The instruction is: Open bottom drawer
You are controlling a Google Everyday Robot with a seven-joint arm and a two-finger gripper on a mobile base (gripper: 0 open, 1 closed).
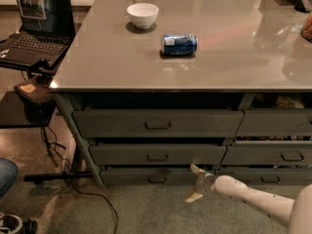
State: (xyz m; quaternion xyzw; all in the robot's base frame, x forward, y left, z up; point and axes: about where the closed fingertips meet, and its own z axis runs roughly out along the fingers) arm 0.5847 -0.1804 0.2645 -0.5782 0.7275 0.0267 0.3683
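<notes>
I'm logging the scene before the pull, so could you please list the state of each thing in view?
bottom drawer: looks shut.
gripper: fingers open, at that drawer's right end.
soda can: lying on its side.
bowl: upright.
laptop: lid open, screen lit.
</notes>
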